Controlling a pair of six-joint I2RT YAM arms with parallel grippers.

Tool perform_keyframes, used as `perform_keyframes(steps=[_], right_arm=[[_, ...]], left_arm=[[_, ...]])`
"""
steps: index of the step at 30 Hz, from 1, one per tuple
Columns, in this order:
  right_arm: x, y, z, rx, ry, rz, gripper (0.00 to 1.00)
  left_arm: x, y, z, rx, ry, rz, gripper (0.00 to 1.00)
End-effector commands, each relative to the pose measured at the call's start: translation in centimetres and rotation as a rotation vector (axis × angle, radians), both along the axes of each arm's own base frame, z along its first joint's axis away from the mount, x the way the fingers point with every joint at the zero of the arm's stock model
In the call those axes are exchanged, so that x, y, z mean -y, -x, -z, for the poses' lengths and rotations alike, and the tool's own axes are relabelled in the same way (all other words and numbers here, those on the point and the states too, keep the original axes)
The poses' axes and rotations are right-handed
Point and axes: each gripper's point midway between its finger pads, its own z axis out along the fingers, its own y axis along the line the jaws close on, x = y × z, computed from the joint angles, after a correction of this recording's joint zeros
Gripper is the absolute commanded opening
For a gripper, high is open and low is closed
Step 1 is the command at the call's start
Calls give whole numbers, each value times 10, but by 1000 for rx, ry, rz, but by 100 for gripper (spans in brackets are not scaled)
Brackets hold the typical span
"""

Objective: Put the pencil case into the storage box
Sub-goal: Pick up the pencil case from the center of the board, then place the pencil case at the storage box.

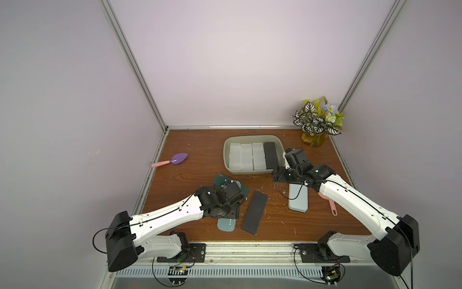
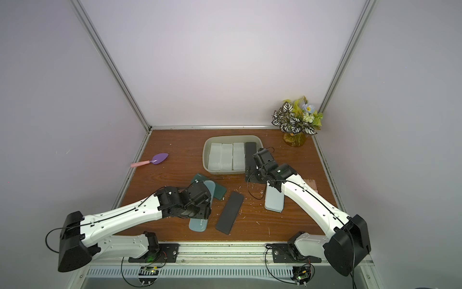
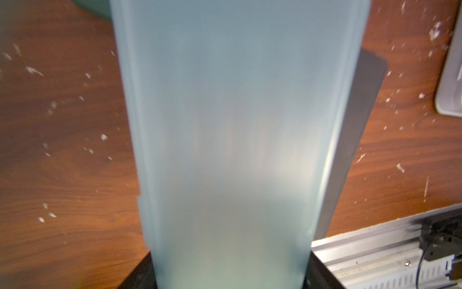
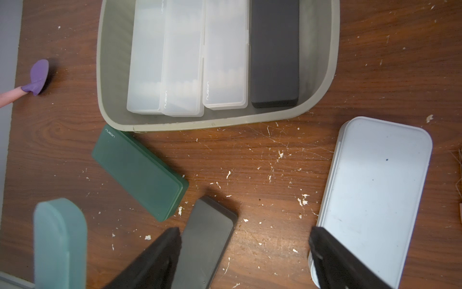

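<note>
Right wrist view: lying four abreast in rounded grey-beige storage box [image 4: 107, 75], three frosted white cases [image 4: 225, 55], one black case [image 4: 275, 55]. Clamping frosted teal pencil case [image 3: 237, 125] in left gripper [image 3: 231, 275], front-left of box; spreading right gripper [image 4: 247, 262] wide, gripping nothing.

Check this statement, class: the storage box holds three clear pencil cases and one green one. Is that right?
No. The fourth case is black, not green: the storage box holds three clear pencil cases and one black case, as the right wrist view shows.

The wooden table [image 1: 200, 150] bears storage box [image 1: 226, 160], pencil cases [image 1: 254, 212], purple scoop [image 1: 179, 158], vase [image 1: 313, 140].
</note>
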Motion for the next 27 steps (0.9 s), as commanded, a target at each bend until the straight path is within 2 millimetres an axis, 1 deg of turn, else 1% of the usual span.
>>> perform_keyframes(steps=[1,4,6,7,8,11,13,16,17,19,21,24,27], right_arm=[[-1,-1,-17,48,-34,-3,88],[-2,-3,-16,56,-42,-2,88],[-2,-5,-16,59,-44,0,88],[-3,-5,-14,56,-44,-2,88],[-4,-6,-13,54,-45,-6,88],[-6,-6,-5,40,-57,-15,88],[-8,-7,0,28,-59,-19,88],[-8,-7,5,20,-61,-25,88],[-9,-7,6,16,-65,-26,88],[-10,-6,9,8,-73,-30,88],[-11,-6,12,2,-79,-34,88],[-12,-5,15,-3,-82,-38,88],[-12,-5,20,-11,-77,-44,88]], left_arm=[[-1,-47,-33,112,-38,18,71],[13,-93,-58,169,-49,34,72],[22,-123,-65,190,-66,40,72],[30,-141,-75,213,-54,48,73],[35,-159,-77,223,-62,45,73],[46,-204,-72,231,-80,39,74],[50,-231,-67,238,-90,27,74],[50,-266,-59,249,-101,-4,74],[50,-275,-56,250,-101,-11,74],[47,-292,-43,234,-104,-28,74],[43,-302,-32,223,-113,-45,74],[40,-313,-14,202,-131,-62,74],[40,-319,3,182,-151,-68,74]])
